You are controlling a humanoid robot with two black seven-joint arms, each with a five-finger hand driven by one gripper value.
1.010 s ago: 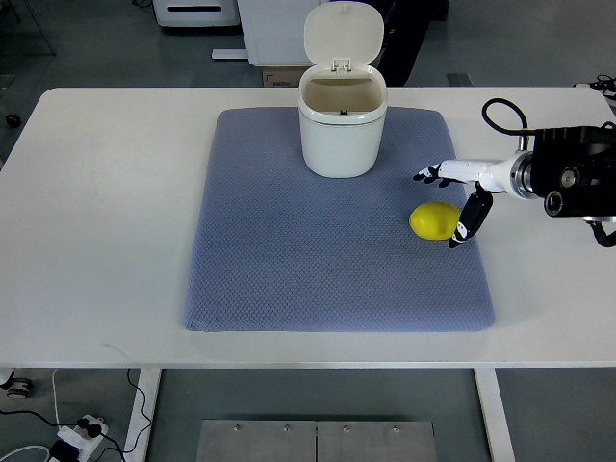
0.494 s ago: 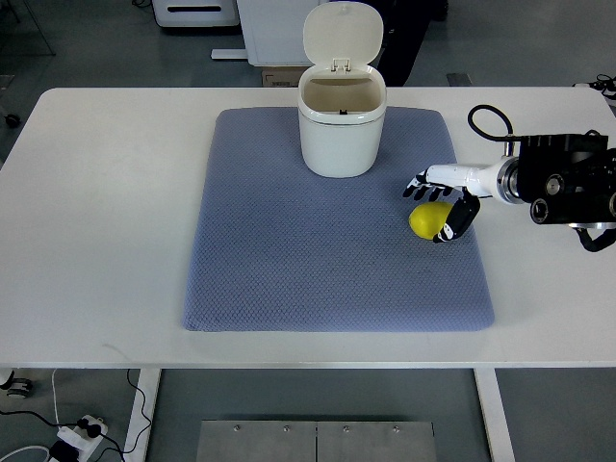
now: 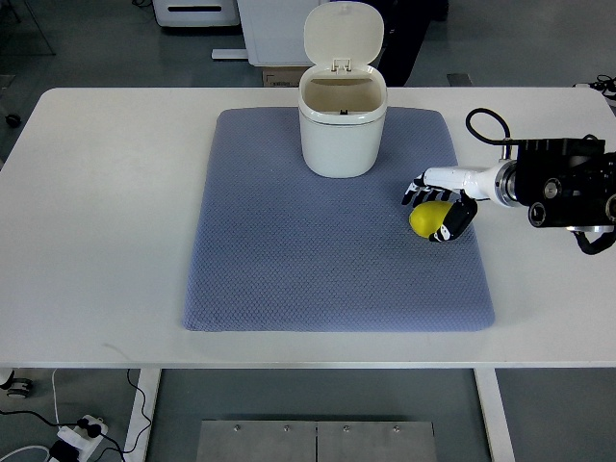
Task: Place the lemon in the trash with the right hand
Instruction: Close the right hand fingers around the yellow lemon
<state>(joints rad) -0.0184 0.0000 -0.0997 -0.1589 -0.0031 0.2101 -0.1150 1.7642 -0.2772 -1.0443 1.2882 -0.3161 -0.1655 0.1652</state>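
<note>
A steep overhead view of a white surface point(image 3: 106, 192) with a blue-grey mat point(image 3: 289, 250) spread across its middle. At the far edge of the mat stands a white bin point(image 3: 342, 130), round-cornered, with its lid point(image 3: 344, 34) flipped up and back so the inside is open to view.

On the right part of the mat, nearer the viewer than the bin and well apart from it, lies a yellow lemon point(image 3: 426, 219). The right arm point(image 3: 563, 181) comes in from the right edge, a black housing with a looped black cable above it, ending in a white wrist. Its robot hand point(image 3: 438, 200) is over the lemon, the black-tipped fingers point(image 3: 416, 192) curled over the lemon's far side and the thumb wrapped round its near right side. The robot hand is closing around the lemon and touches it; whether the grip is firm cannot be told. The lemon looks to be resting on the mat.

The left arm does not show. Beyond the surface is grey floor with white furniture; below the near edge, the legs of the surface and a power strip point(image 3: 72, 438) with cables on the floor.
</note>
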